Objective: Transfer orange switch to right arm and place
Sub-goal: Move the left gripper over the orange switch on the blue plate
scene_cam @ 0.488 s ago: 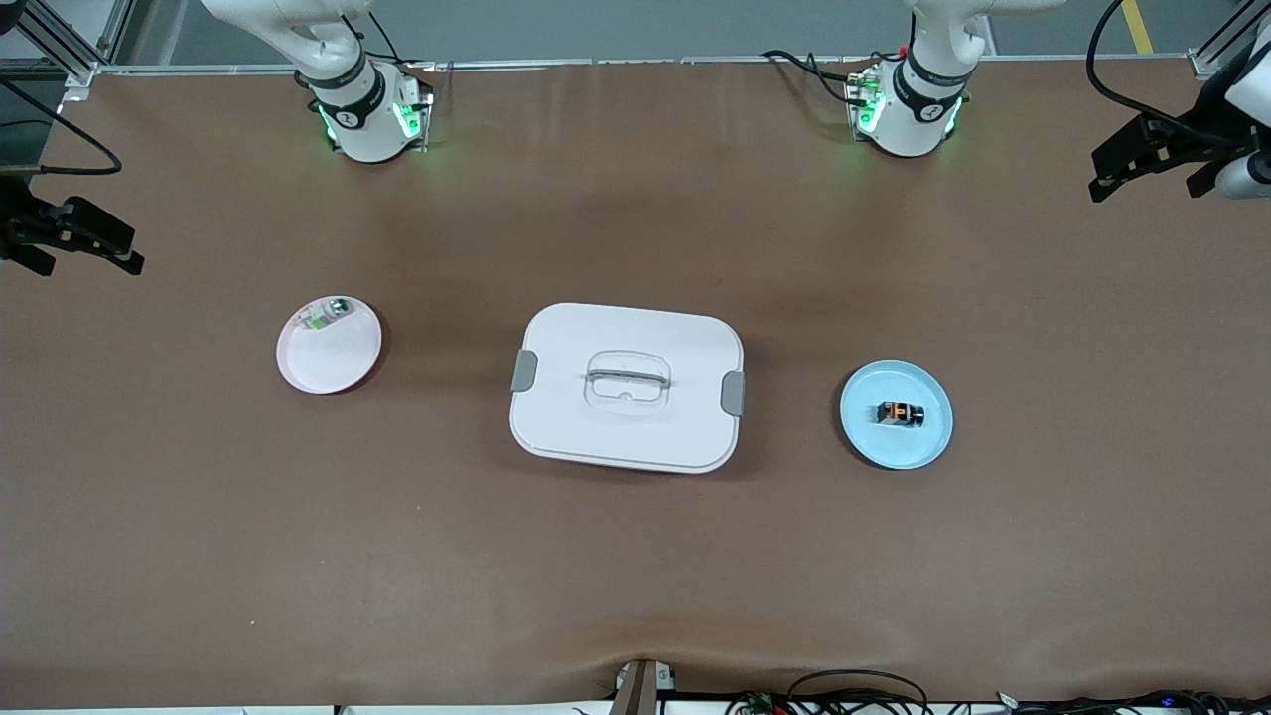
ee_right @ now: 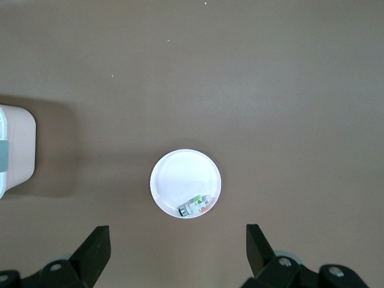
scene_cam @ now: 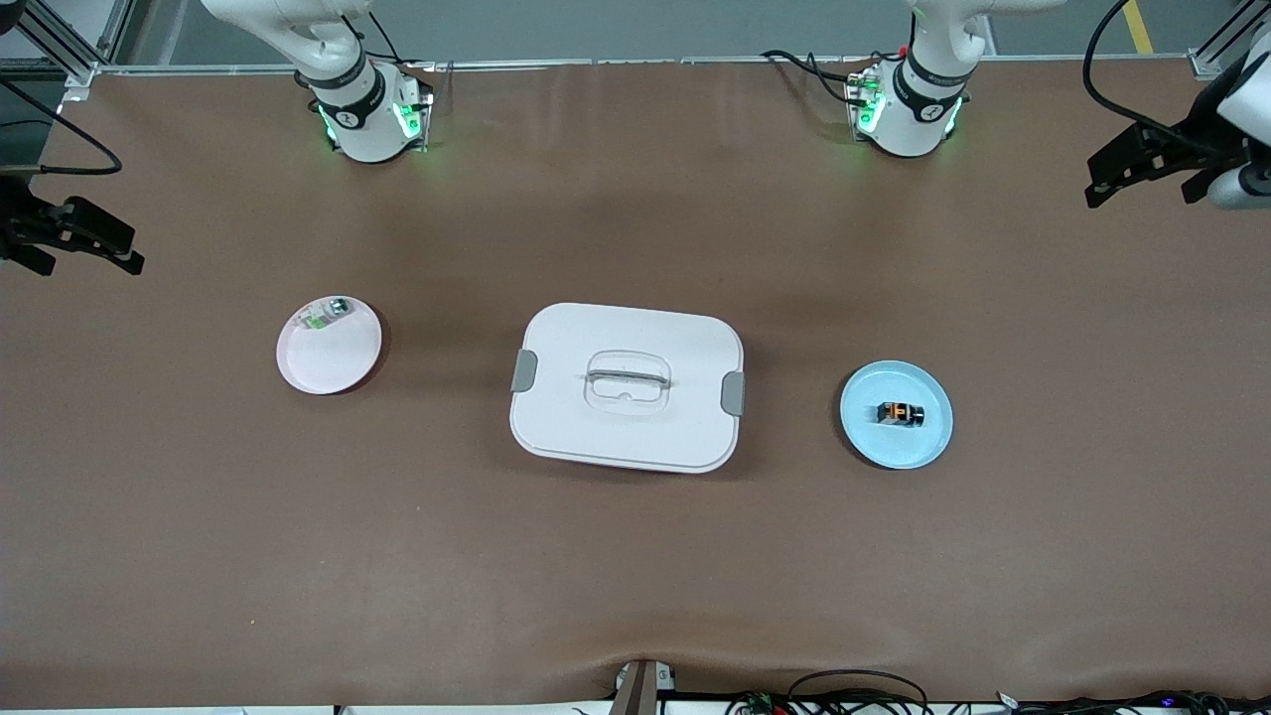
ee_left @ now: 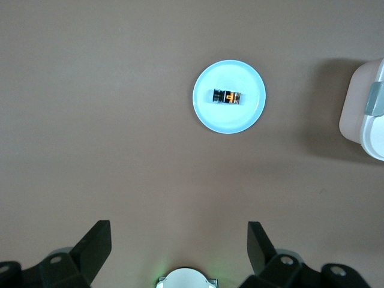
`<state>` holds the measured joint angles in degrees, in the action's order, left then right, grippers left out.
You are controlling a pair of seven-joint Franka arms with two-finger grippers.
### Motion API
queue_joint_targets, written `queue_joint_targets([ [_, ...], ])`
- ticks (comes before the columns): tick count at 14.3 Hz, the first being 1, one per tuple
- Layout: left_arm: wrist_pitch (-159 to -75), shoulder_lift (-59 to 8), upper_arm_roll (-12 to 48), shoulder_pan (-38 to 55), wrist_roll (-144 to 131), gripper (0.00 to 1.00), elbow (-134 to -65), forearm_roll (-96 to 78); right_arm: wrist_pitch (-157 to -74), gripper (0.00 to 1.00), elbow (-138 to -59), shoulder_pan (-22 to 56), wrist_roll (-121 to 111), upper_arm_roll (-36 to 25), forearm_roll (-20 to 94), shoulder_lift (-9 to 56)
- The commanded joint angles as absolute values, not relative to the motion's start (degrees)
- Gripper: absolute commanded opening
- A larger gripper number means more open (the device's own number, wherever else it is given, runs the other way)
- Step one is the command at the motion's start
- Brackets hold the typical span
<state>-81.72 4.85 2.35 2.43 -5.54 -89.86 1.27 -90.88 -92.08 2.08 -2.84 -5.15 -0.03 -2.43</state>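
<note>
The orange switch (scene_cam: 901,412) is a tiny black block with an orange band. It lies on a light blue plate (scene_cam: 866,437) toward the left arm's end of the table, and shows in the left wrist view (ee_left: 227,96) on that plate (ee_left: 207,114). My left gripper (scene_cam: 1142,171) is open and empty, high over the table's edge at the left arm's end (ee_left: 178,240). My right gripper (scene_cam: 81,244) is open and empty, high over the right arm's end (ee_right: 177,240).
A white lidded box (scene_cam: 626,387) with grey clips stands mid-table between the plates. A pale plate (scene_cam: 333,357) toward the right arm's end holds a small green-and-silver part (scene_cam: 328,313), which also shows in the right wrist view (ee_right: 193,207).
My left gripper has shifted slightly at the table's edge. The switch, plates, box and right gripper have not moved.
</note>
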Motion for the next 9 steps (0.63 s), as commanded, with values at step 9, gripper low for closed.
queue_joint_targets([
  [9,-91.6,-5.8,2.5,2.8,-5.3,1.00,-92.7,2.1,-89.9,1.00,-90.5,2.5,-2.5,-5.4,-0.3,-1.6],
])
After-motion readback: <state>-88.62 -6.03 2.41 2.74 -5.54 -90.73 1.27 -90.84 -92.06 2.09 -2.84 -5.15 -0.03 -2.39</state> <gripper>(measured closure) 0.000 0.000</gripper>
